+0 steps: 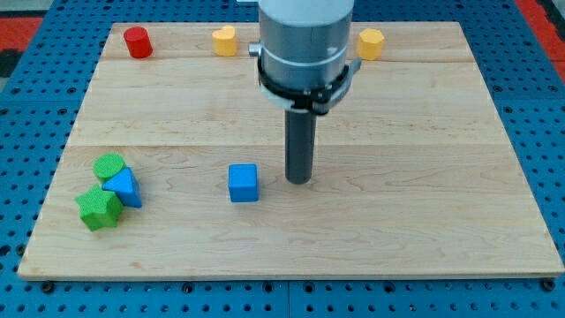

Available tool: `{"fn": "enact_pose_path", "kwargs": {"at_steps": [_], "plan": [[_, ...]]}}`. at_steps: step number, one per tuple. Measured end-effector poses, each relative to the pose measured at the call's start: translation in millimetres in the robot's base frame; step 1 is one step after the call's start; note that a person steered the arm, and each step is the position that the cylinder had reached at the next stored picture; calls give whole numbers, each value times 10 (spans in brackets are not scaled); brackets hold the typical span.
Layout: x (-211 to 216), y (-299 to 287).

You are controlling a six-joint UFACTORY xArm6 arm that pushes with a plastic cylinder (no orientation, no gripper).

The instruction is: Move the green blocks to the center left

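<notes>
A green round block [109,165] and a green star-shaped block [98,208] sit at the view's lower left of the wooden board [424,221]. A blue triangular block [124,186] lies between them, touching both. My tip [299,180] rests on the board near the middle, far to the right of the green blocks. A blue cube [243,183] sits just left of my tip, with a small gap between them.
A red cylinder [137,41] stands at the view's top left. A yellow heart-shaped block [225,41] and a yellow hexagonal block [371,43] sit along the top edge, either side of the arm's body [305,44].
</notes>
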State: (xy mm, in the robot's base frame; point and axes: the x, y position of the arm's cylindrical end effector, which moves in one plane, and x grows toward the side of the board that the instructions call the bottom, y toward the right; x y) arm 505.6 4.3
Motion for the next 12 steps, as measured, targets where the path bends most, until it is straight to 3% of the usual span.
{"fn": "enact_pose_path", "kwargs": {"at_steps": [1, 2, 3, 5, 6, 7, 9, 10, 11, 12], "plan": [[13, -941], [171, -1165], [1126, -1571], [263, -2225], [626, -2160], [372, -2640], [-355, -2219], [-928, -2215], [-1147, -2002], [-1194, -2327]]}}
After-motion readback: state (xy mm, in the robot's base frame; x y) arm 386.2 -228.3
